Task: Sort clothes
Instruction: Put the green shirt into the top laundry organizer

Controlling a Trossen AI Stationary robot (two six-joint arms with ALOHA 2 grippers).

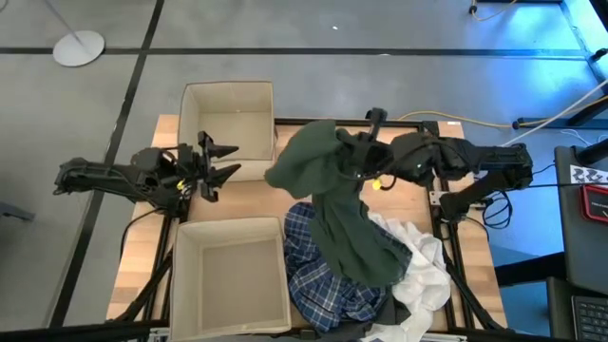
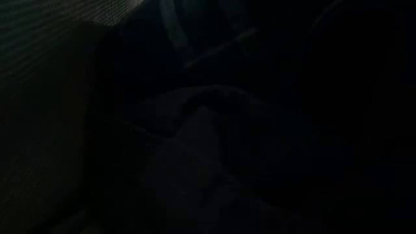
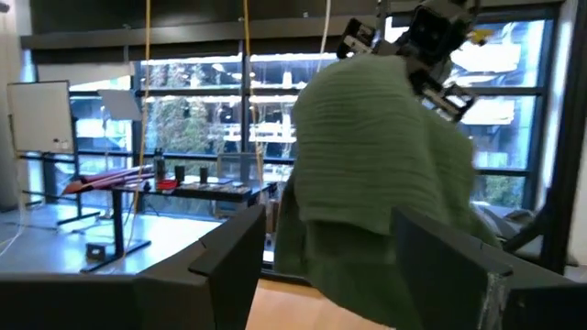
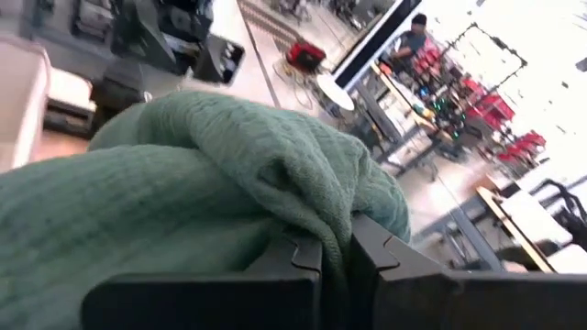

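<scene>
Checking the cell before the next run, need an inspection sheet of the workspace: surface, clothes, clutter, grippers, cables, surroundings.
Surface: wooden table, bare strip between the two boxes.
Job's things: dark green garment lifted and draping down onto the pile; plaid shirt and white garments heaped at the near right.
Clutter: two beige fabric boxes, far box and near box, nothing seen inside either.
Grippers: right gripper shut on the dark green garment; left gripper open, holding nothing, at the table's left.
Cables: yellow cable on the floor, far right.
Surroundings: grey floor, round white stand base; low view dark, nothing seen.
</scene>
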